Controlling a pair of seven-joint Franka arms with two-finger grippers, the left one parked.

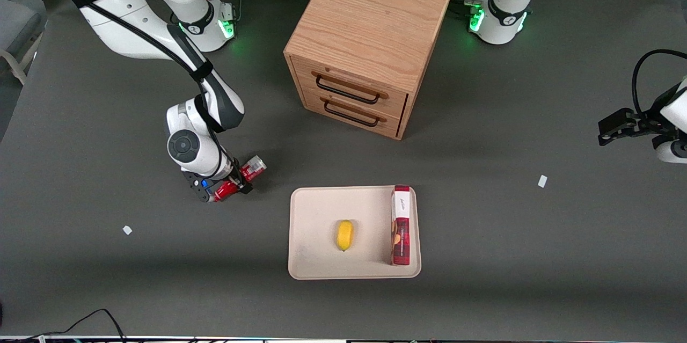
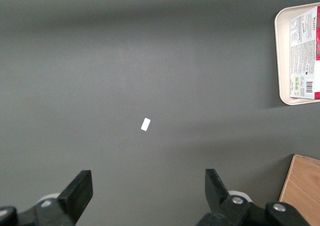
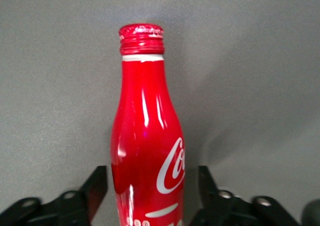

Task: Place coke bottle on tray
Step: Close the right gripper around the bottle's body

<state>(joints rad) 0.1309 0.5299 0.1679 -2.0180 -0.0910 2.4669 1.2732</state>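
Note:
The coke bottle (image 1: 240,178) is slim and red, with a silver base and a red cap, and lies on the dark table toward the working arm's end, beside the tray. My right gripper (image 1: 234,181) is down over it, open. In the right wrist view the gripper (image 3: 152,175) has one black finger on each side of the bottle (image 3: 146,136), with a thin strip of table showing at both sides. The cream tray (image 1: 311,262) lies nearer the front camera than the wooden cabinet, and its rim (image 2: 280,51) also shows in the left wrist view.
On the tray lie a yellow lemon (image 1: 344,234) and a red-and-white box (image 1: 401,225) along one rim. The wooden drawer cabinet (image 1: 370,37) stands farther back, both drawers closed. Two small white paper scraps (image 1: 127,230) (image 1: 542,181) lie on the table.

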